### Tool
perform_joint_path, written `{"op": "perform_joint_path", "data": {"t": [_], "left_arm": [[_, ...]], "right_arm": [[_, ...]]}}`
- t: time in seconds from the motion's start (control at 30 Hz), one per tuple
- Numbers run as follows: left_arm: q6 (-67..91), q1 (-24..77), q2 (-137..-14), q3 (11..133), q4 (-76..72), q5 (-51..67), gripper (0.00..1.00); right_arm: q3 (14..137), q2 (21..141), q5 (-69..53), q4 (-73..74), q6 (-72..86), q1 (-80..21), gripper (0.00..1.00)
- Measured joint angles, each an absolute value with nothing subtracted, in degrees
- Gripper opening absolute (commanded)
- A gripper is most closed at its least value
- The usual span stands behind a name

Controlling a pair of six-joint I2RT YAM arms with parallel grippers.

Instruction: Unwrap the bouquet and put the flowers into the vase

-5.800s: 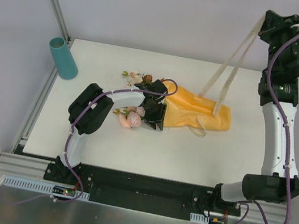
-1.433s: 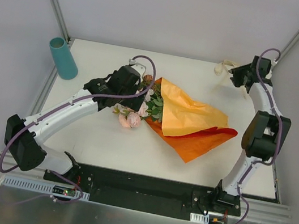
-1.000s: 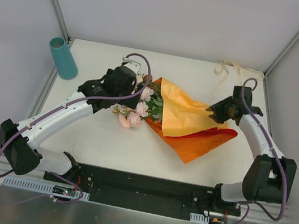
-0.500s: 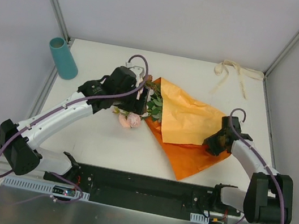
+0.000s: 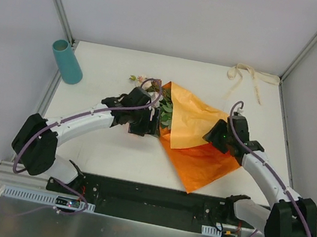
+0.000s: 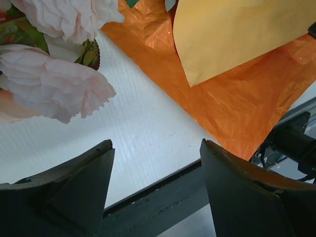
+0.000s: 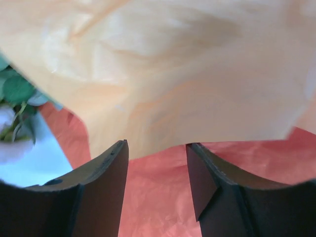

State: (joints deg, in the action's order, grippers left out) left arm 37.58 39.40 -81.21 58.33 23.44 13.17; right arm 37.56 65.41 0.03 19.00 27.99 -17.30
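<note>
The bouquet lies mid-table with its orange paper (image 5: 200,162) spread open and a paler flap (image 5: 192,115) folded over it. The flowers (image 5: 164,112) poke out at the paper's left end, mostly hidden under my left gripper (image 5: 145,126). In the left wrist view pink roses (image 6: 54,89) lie up and left of the left gripper (image 6: 155,148), which is open over bare table. My right gripper (image 5: 212,133) hovers over the paper's right part, open (image 7: 155,145), with the flap's edge (image 7: 173,74) just past its fingertips. The teal vase (image 5: 66,62) stands upright at the far left edge.
A cream ribbon (image 5: 251,76) lies loose at the table's far right corner. The black front rail (image 5: 152,193) runs along the near edge, close to the paper's lowest tip. Metal frame posts rise at both back corners.
My left gripper rose over the roses and its jaws widened. My right gripper came down from high above the table's far right corner to the flap's edge and opened wider.
</note>
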Motion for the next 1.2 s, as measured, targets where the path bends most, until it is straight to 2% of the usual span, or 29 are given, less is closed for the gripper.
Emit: {"op": "perform_joint_path", "data": {"t": [0.27,0.37,0.57,0.83,1.2], "left_arm": [[41.06,39.4,-79.42,54.48,18.41,10.85,0.78],[41.63,39.29,-75.94,52.75,18.15,9.23,0.79],[43.0,38.5,-71.37,51.03,17.43,8.45,0.8],[43.81,38.13,-70.87,49.76,17.19,8.73,0.8],[46.81,38.13,-73.49,49.74,14.2,11.64,0.77]], "right_arm": [[32.69,59.48,-6.63,2.94,-1.19,-30.81,0.61],[30.92,57.8,-7.9,1.23,-15.4,-33.89,0.62],[29.34,58.81,-7.62,0.73,-33.56,-36.4,0.66],[27.35,59.59,-3.81,0.64,-45.71,-43.13,0.69],[22.87,67.96,6.2,-7.62,-51.88,-47.2,0.66]]}}
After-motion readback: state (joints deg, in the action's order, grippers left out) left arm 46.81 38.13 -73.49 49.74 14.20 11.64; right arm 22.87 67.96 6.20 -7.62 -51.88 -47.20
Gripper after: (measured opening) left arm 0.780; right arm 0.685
